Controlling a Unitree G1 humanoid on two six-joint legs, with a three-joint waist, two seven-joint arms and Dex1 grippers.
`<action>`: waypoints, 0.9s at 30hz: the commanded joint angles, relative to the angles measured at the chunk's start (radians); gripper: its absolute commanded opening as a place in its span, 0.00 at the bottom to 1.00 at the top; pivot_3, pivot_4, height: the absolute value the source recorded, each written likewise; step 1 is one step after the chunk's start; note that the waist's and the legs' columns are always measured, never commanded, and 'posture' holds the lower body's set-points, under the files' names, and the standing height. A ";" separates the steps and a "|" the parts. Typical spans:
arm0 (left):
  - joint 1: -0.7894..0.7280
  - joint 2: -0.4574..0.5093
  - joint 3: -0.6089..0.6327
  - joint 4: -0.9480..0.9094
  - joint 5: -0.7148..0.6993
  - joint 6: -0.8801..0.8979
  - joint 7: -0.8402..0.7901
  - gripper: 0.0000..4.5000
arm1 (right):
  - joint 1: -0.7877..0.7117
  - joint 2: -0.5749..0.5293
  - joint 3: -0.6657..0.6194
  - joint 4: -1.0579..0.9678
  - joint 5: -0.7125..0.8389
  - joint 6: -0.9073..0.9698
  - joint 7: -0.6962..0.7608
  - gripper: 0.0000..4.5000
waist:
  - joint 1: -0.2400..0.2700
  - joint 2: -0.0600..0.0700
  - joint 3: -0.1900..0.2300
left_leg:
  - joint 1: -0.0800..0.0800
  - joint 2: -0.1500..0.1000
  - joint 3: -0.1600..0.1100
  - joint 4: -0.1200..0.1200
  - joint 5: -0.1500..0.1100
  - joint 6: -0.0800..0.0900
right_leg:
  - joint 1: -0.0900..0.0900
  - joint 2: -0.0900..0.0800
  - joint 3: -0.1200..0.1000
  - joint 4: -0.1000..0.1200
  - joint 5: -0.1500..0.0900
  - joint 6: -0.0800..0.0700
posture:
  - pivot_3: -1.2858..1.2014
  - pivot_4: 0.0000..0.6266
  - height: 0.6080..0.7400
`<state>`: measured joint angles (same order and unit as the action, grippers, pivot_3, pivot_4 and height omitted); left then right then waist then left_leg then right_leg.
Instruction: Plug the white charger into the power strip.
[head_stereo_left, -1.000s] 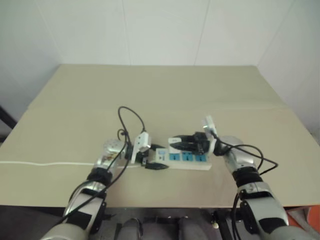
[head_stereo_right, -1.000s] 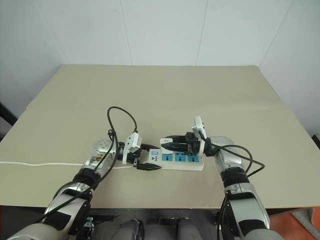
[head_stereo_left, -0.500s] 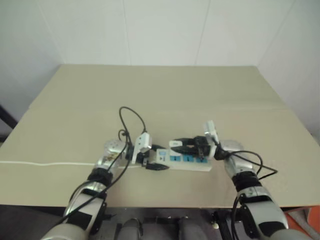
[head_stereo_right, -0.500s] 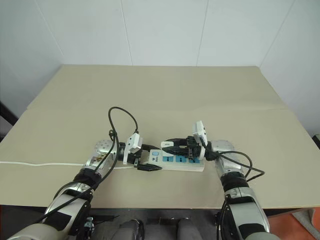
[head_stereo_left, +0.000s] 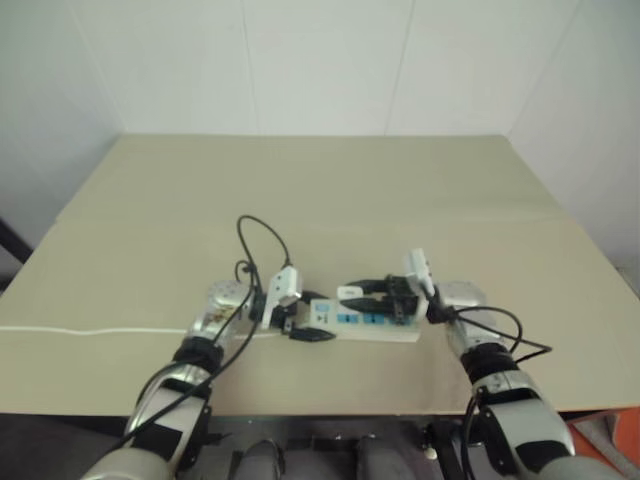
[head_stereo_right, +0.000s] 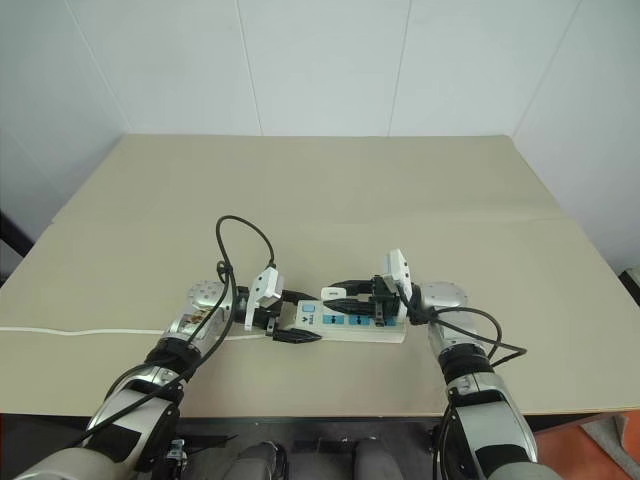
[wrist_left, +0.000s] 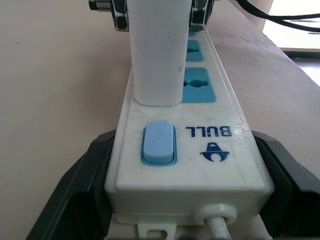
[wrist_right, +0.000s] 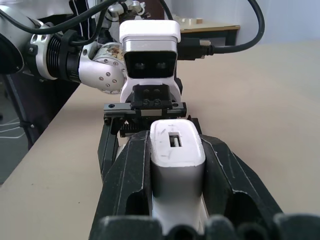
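Left wrist view: white charger (wrist_left: 156, 55) being seated in the power strip (wrist_left: 200, 150).
Left gripper (head_stereo_right: 290, 316) jaws clamp the strip's switch end on the worktop (head_stereo_right: 330, 190); right gripper (head_stereo_right: 345, 298) jaws clamp the charger standing on the socket beside the switch. Next, I judge, press straight down.

My two head eyes look down from above over the beige tabletop (head_stereo_right: 330, 190), both sharing the long white power strip with blue sockets (head_stereo_right: 352, 324), my left wrist camera sits close at its switch end, my right wrist camera faces back along the small white boxy charger (wrist_right: 176, 150).
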<state>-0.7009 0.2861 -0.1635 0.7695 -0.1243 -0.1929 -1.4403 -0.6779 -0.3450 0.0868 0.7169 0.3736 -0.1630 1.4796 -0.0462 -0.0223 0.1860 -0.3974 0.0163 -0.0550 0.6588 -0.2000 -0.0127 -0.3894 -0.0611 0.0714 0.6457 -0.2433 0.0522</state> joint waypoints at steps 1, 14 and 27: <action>0.009 0.014 -0.013 -0.026 -0.011 0.007 -0.040 0.74 | 0.044 -0.039 0.053 0.046 -0.095 0.066 -0.004 0.25 | 0.000 0.000 0.000 | 0.000 0.000 0.000 0.000 0.000 0.000 | 0.000 0.000 0.000 0.000 0.000 0.000 | 0.52 0.24 1.00; 0.011 0.014 -0.014 -0.027 -0.010 0.005 -0.039 0.74 | 0.100 -0.050 0.055 0.023 -0.121 -0.068 -0.055 0.33 | 0.000 -0.001 -0.001 | 0.000 0.000 0.000 0.000 0.000 0.000 | 0.000 0.000 0.000 0.000 0.000 0.001 | 0.52 0.24 1.00; -0.001 0.018 -0.017 -0.032 -0.024 0.073 -0.054 0.74 | 0.096 -0.052 0.045 0.018 -0.130 -0.099 -0.060 0.99 | 0.000 -0.010 -0.007 | 0.001 0.001 0.000 -0.001 0.000 0.000 | 0.001 0.000 0.000 -0.001 -0.001 0.000 | 0.52 0.24 1.00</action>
<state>-0.6949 0.2927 -0.1713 0.7611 -0.1250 -0.1742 -1.4419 -0.6266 -0.3780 0.1083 0.6787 0.2977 -0.2681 1.4131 -0.0467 -0.0319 0.1786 -0.3964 0.0170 -0.0551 0.6578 -0.2001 -0.0128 -0.3887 -0.0607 0.0713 0.6452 -0.2443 0.0524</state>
